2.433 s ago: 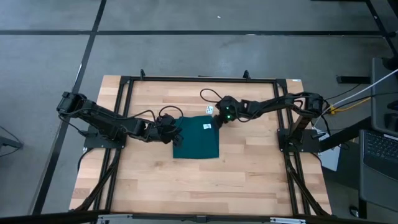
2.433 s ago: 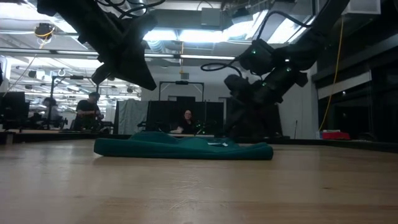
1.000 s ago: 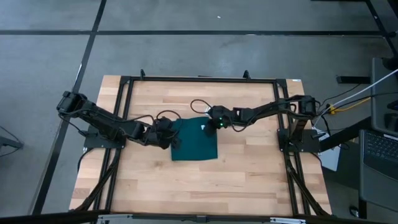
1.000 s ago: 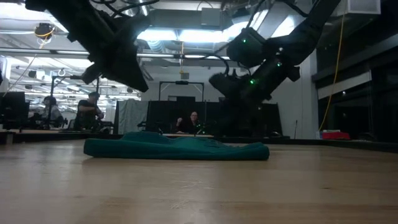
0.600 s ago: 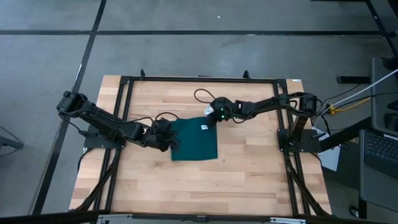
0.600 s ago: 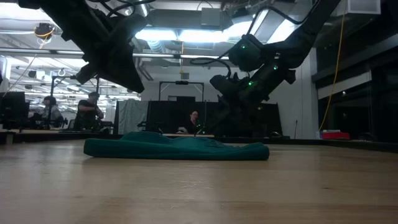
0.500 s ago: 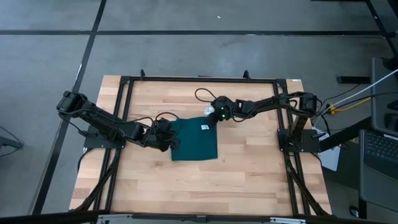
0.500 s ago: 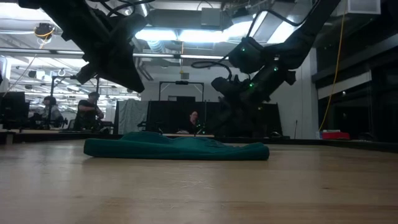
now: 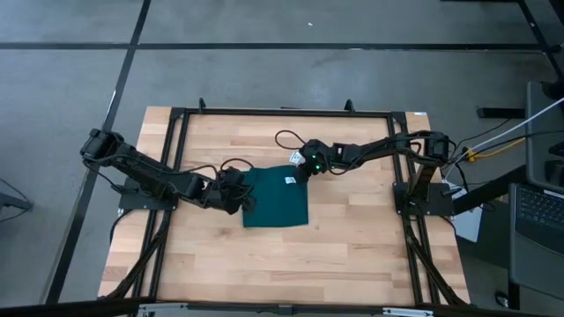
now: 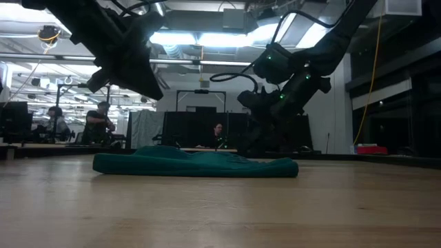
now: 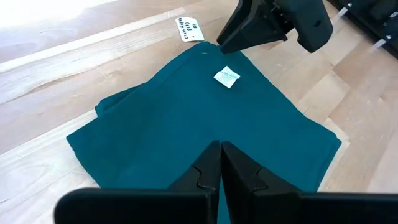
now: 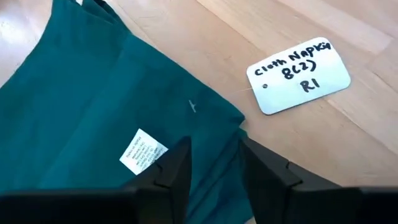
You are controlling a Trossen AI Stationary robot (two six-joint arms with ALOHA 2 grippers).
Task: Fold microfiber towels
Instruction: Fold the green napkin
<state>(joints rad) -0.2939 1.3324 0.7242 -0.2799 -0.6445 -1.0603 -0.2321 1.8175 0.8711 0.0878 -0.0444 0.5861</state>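
The dark teal towel (image 9: 275, 195) lies folded flat on the wooden table, its small white tag (image 12: 142, 152) face up near the far right corner; it also shows in the low view (image 10: 196, 164). My left gripper (image 11: 221, 165) is shut and hovers over the towel's left part (image 9: 244, 198), clear of it in the low view. My right gripper (image 12: 214, 168) is open and hangs over the towel's far right corner (image 9: 298, 169), its fingers on either side of the corner edge without touching.
A white label card (image 12: 298, 74) lies on the table just beyond the towel's far right corner and also shows in the left wrist view (image 11: 188, 29). Black frame rails (image 9: 282, 112) run round the table. People sit in the room behind (image 10: 100, 120).
My right gripper has barely moved and still hangs over the towel's far right corner. The towel has shifted slightly left and toward the table's near edge.
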